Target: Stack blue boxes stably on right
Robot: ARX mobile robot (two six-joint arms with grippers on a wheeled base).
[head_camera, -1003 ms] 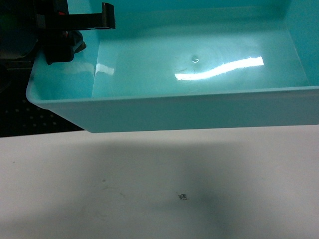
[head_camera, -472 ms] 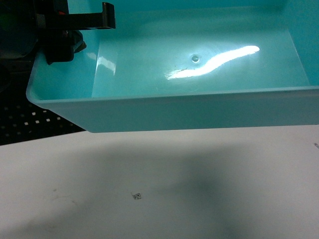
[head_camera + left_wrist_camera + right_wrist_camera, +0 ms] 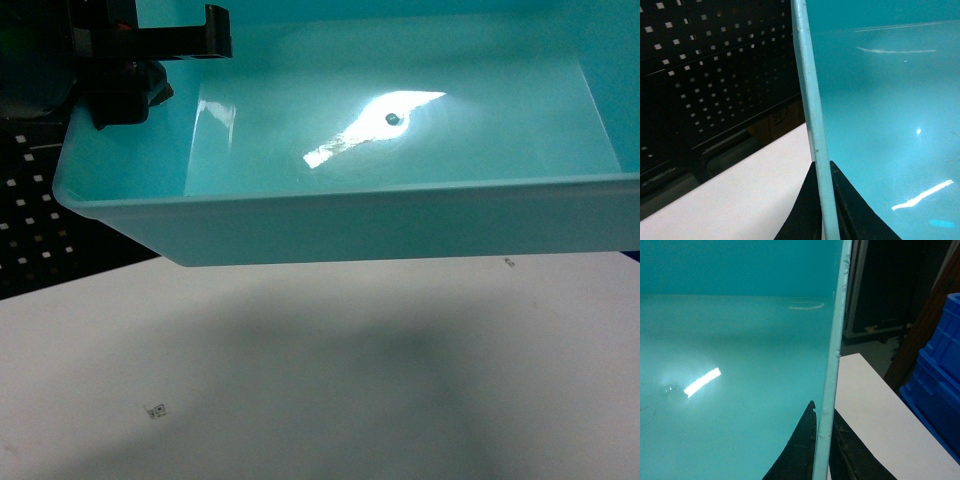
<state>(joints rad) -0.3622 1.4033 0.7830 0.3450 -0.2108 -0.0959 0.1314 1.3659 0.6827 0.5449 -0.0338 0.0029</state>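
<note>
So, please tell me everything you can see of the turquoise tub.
The turquoise tub is a light blue-green rectangular box of glossy plastic, with smooth tapered walls and a rounded rim. It is empty; a bright glare and a small dark spot mark its floor. It is held level above the white table, casting a shadow there. The left gripper is shut on its left rim, and the right gripper is shut on its right rim.
</note>
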